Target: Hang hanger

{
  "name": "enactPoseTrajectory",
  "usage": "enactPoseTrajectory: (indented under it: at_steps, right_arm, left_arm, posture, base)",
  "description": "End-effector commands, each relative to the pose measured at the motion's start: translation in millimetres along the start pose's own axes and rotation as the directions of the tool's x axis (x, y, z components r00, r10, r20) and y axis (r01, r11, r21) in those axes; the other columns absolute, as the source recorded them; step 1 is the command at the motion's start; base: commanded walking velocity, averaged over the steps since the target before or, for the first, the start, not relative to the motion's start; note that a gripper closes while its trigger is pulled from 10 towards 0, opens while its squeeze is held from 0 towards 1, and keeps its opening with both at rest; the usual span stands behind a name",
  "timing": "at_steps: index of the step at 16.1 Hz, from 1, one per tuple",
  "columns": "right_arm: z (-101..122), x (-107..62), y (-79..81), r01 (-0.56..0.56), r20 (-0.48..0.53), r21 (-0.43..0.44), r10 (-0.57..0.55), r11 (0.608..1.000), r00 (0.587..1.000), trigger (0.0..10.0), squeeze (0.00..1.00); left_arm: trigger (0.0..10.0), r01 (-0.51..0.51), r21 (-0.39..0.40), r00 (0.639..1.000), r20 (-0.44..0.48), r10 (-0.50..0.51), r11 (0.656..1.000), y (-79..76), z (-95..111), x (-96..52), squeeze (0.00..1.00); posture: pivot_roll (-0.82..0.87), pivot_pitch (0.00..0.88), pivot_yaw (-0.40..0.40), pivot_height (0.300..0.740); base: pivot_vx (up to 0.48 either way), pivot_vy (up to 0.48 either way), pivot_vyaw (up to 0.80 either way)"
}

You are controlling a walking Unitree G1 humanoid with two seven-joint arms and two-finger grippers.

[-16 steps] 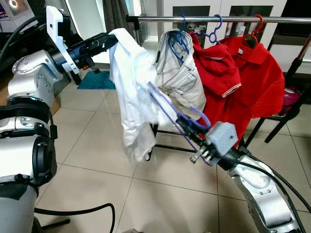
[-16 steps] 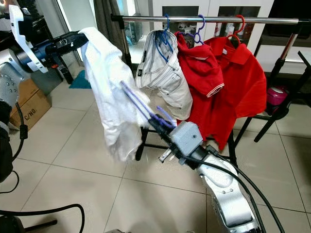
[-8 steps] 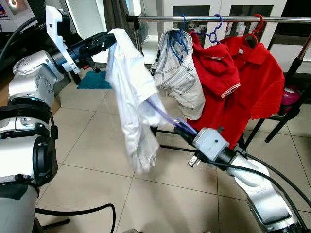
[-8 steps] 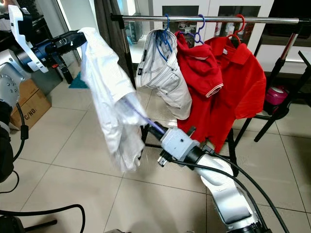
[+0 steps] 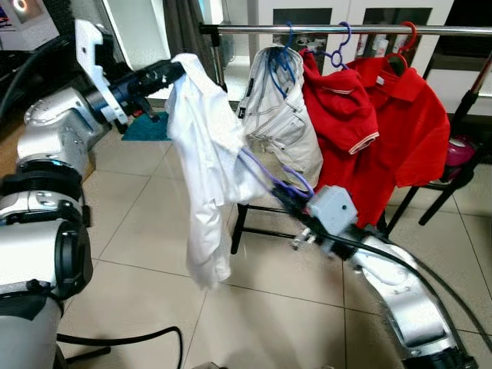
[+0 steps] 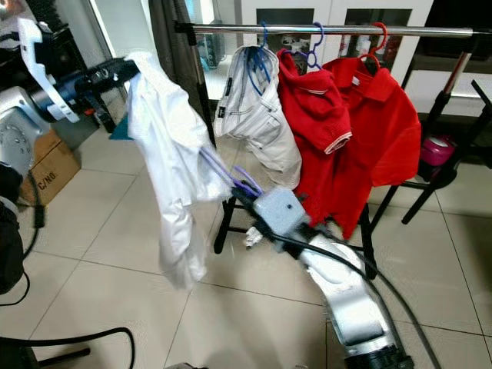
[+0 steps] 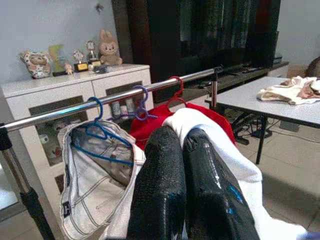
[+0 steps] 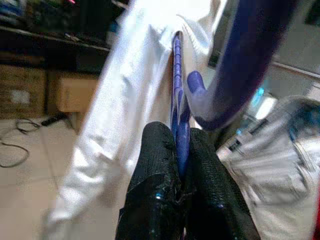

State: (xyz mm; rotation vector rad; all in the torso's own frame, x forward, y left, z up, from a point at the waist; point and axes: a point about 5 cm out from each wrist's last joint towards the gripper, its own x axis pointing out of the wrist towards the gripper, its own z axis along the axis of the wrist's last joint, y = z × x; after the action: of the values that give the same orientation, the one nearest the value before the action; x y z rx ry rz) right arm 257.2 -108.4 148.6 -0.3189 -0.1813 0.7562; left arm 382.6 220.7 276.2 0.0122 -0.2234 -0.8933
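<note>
Currently the right gripper (image 5: 286,201) pinches the purple hanger (image 5: 270,176) threaded into the white shirt (image 5: 201,161), while the left gripper (image 5: 171,71) clamps the collar to hold it spread, and open rail (image 5: 238,29) remains just left of the white trousers (image 5: 284,108)

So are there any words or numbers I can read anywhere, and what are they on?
"C/NG", roughly, though blurred and tilted so I am not sure: black print on the cardboard box by the wall.
A small dark tag on the hanging white jeans: too small to read.
Nothing else shows readable text.
</note>
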Motion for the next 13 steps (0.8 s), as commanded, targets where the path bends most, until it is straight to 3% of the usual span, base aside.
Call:
enactPoseTrajectory:
  at_steps: [1,3,6,8,10,11,12,13]
  right_arm:
    - [6.3,1.3,2.4,-0.024,0.024,0.007,0.023,1.0,0.999,10.0,0.0]
    - [6.4,2.4,3.9,-0.035,0.009,-0.006,0.035,0.999,0.999,10.0,0.0]
    - [18.6,4.6,-1.5,0.027,0.089,0.119,-0.038,0.992,0.995,10.0,0.0]
    - [29.7,3.1,-9.0,0.046,0.168,0.233,-0.087,0.971,0.982,10.0,0.0]
    - [32.2,1.1,-10.0,0.033,0.188,0.266,-0.085,0.963,0.978,10.0,0.0]
    - [33.4,-2.3,-10.1,0.004,0.199,0.292,-0.065,0.956,0.978,10.0,0.0]
    - [32.9,-4.3,-11.0,-0.004,0.199,0.305,-0.06,0.952,0.978,10.0,0.0]
    - [31.6,-7.3,-13.0,-0.006,0.197,0.327,-0.062,0.945,0.978,10.0,0.0]
  left_arm:
    - [0.0,-0.002,0.043,1.0,0.002,0.002,0.999,1.3,8.0,-0.8,0.0]
    - [0.0,0.002,0.041,1.0,0.006,-0.003,0.999,0.4,8.0,1.2,0.0]
    - [0.0,0.003,0.033,1.0,0.005,-0.003,0.999,-0.5,5.3,2.1,0.0]
    - [0.0,-0.055,0.024,0.998,-0.01,0.056,0.998,2.8,-2.2,-2.9,0.0]
    - [0.0,-0.115,0.03,0.993,-0.021,0.116,0.993,6.6,-5.6,-6.3,0.0]
    - [0.0,-0.209,0.051,0.976,-0.052,0.212,0.977,12.5,-11.9,-12.9,0.0]
    - [0.0,-0.242,0.047,0.968,-0.054,0.245,0.969,14.5,-14.3,-15.8,0.0]
    - [1.9,-0.272,0.039,0.96,-0.053,0.274,0.962,16.0,-16.7,-18.9,0.0]
  posture:
    - [-0.19,0.0,0.142,0.74]
    - [-0.19,0.0,0.146,0.74]
    - [-0.19,0.0,0.148,0.74]
    - [-0.19,0.0,0.148,0.74]
    - [-0.19,0.0,0.146,0.74]
    - [-0.2,0.0,0.142,0.74]
    - [-0.2,0.0,0.14,0.74]
    - [-0.2,0.0,0.136,0.74]
  base:
    - [0.0,0.0,0.0]
    - [0.0,0.0,0.0]
    - [0.0,0.0,0.0]
    - [0.0,0.0,0.0]
    - [0.0,0.0,0.0]
    - [0.0,0.0,0.0]
    - [0.0,0.0,0.0]
    - [0.0,0.0,0.0]
